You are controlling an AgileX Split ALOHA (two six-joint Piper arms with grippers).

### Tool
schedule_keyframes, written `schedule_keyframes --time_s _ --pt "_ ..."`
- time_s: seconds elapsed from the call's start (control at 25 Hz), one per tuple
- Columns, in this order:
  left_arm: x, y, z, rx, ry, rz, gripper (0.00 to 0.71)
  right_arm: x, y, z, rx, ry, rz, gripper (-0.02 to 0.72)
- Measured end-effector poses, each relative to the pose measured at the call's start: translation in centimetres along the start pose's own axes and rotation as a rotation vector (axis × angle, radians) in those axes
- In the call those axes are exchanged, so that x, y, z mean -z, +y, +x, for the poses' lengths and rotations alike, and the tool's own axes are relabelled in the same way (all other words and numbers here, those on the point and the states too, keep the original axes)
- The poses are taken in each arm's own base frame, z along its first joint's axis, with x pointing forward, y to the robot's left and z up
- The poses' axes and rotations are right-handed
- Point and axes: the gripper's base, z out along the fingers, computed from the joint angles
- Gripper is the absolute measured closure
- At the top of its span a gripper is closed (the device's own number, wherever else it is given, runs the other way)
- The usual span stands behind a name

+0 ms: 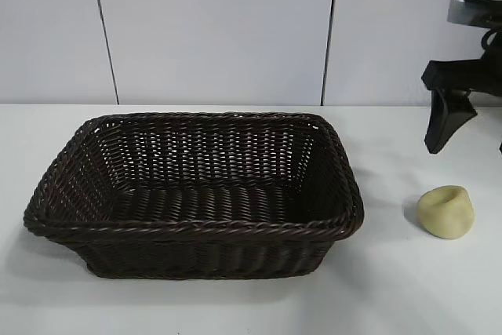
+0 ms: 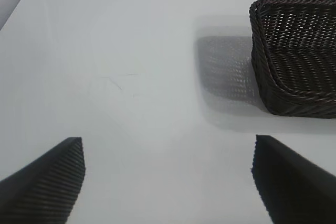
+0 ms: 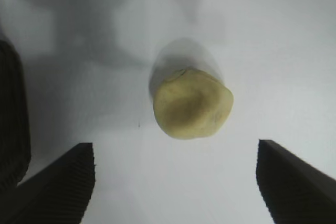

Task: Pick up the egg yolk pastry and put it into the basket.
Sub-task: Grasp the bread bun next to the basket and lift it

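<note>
The egg yolk pastry [image 1: 445, 211], a small pale yellow lump with a creased top, lies on the white table to the right of the basket [image 1: 196, 226]. The basket is a large dark brown wicker one and is empty. My right gripper [image 1: 469, 140] hangs above and behind the pastry, open and empty. In the right wrist view the pastry [image 3: 192, 103] lies just ahead of the gap of the open right gripper [image 3: 176, 153], apart from both fingers. My left gripper [image 2: 168, 153] is open and empty over bare table, off the basket's left end [image 2: 262, 80], and is out of the exterior view.
The white table [image 1: 408, 288] runs to a white panelled wall [image 1: 220, 29] behind. A dark edge of the basket [image 3: 11, 114] shows beside the right gripper's finger in the right wrist view.
</note>
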Motion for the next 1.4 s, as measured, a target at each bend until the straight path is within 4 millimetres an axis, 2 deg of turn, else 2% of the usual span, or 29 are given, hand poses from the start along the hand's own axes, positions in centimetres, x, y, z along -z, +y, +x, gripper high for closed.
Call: schedule_keyframes --time_s 0.44,0.8,0.88,1.04,1.12,1.24,1.4 --pt "0.0 0.0 0.0 0.0 0.0 0.0 0.081 -5.7 -0.5 -0.5 -0.047 0.031 0.013 0.1" --pt "0.0 0.0 0.0 0.0 0.0 0.0 0.081 -7.4 -0.7 -0.2 -0.071 0.071 0.017 0.118" --pt "0.0 0.0 0.0 0.0 0.0 0.0 0.081 -7.4 -0.7 -0.3 -0.071 0.069 0.017 0.2" --pt "0.0 0.0 0.0 0.0 0.0 0.0 0.081 -7.4 -0.6 -0.3 -0.071 0.074 0.016 0.461" --pt "0.0 0.0 0.0 0.0 0.0 0.0 0.081 -7.3 -0.6 -0.3 -0.07 0.08 0.017 0.556" --pt "0.0 0.0 0.0 0.0 0.0 0.0 0.081 -6.5 -0.6 -0.3 -0.062 0.078 0.018 0.608" --pt "0.0 0.0 0.0 0.0 0.0 0.0 0.081 -4.3 -0.4 -0.4 -0.055 0.045 0.014 0.62"
